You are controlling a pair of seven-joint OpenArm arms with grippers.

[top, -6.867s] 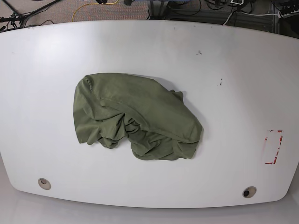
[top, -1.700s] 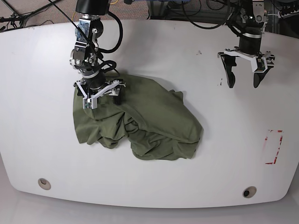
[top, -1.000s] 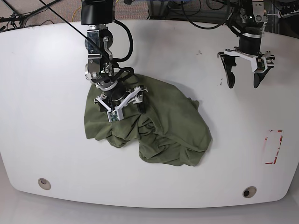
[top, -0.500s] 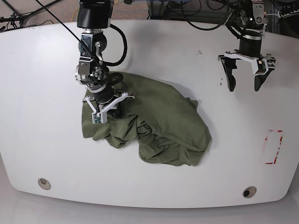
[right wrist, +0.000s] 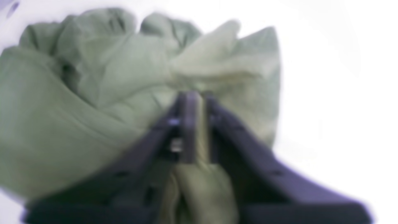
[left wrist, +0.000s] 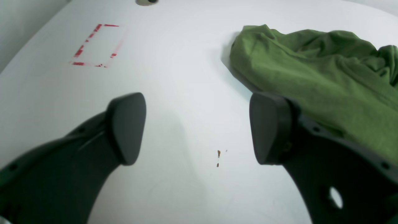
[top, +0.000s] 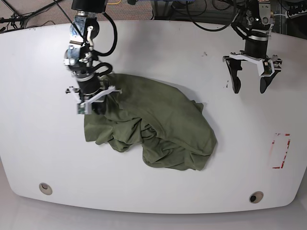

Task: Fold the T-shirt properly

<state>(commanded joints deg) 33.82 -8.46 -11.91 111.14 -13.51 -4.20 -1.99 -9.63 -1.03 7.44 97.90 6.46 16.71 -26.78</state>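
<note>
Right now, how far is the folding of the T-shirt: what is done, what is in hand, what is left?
Done: nothing is folded; the T-shirt lies crumpled in a heap on the white table. In hand: nothing; the right gripper is nearly shut above the heap's upper left edge, while the left gripper hangs open over bare table, apart from the shirt. Left: spreading it flat, then every fold.

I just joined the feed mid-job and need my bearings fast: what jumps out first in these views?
The crumpled olive-green T-shirt heaped in the middle of the white table grabs the eye first. The right hand is nearly shut but empty above the shirt's far-left edge. The left hand hangs open over bare table at the far right, touching nothing.
</note>
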